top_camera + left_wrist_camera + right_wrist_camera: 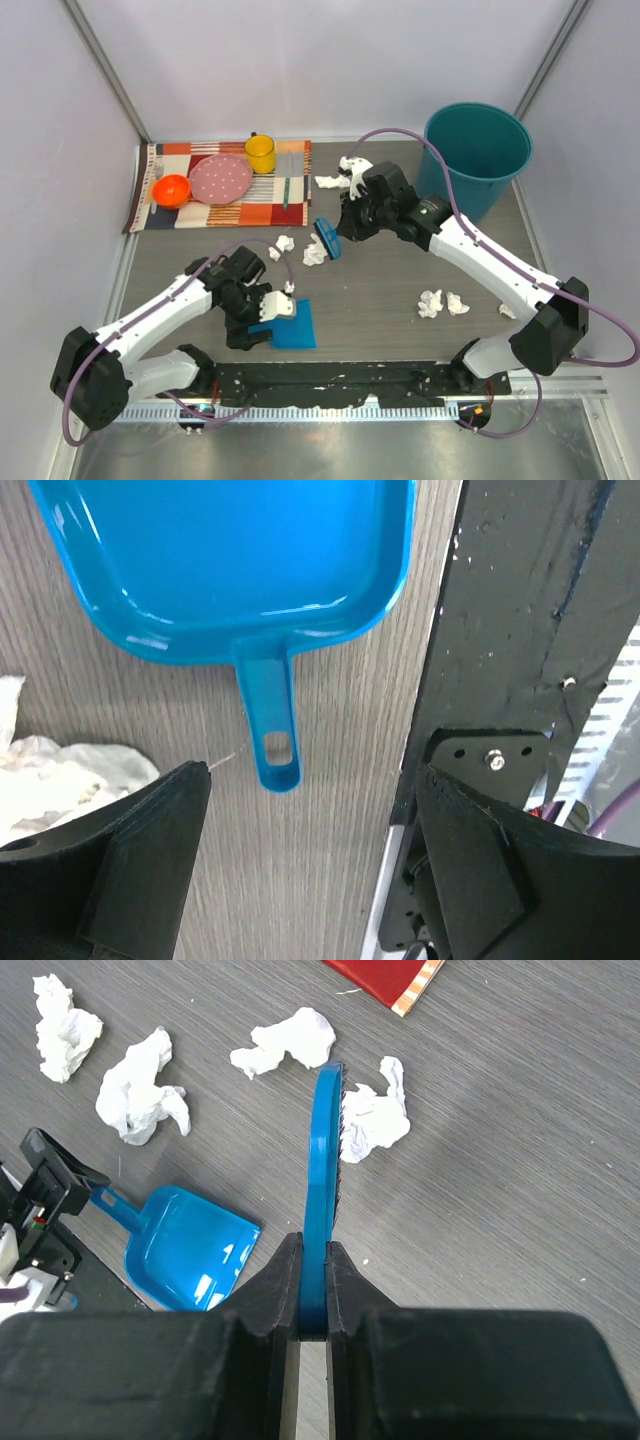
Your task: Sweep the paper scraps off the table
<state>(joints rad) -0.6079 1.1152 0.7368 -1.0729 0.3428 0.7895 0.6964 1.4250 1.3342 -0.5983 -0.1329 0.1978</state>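
Grey-brown wood-grain table (400,330) is recorded from above. A teal bucket (478,150) stands upright at its far right corner and a striped placemat (290,215) is laid at far left. On the placemat a pink plate (221,180), an orange bowl (171,189) and a yellow cup (260,153) are noted.

Left pincer (312,780) is spread wide, low over the near centre of the table; nothing is held. A blue dustpan (230,560) lies flat just ahead of it. The end of its handle is set between the two fingertips, with a gap on each side.

Right pincer (313,1260) is clamped on a blue brush (322,1160), which is held edge-on over mid-table.

White scraps (430,303) are scattered on the table:
- Two are paired right of centre.
- One small wad is found near the right arm's base.
- Two are seen beside the brush, one of them just beside the bristles.
- One is just beside the left pincer.
- More are noted off the placemat's right edge.
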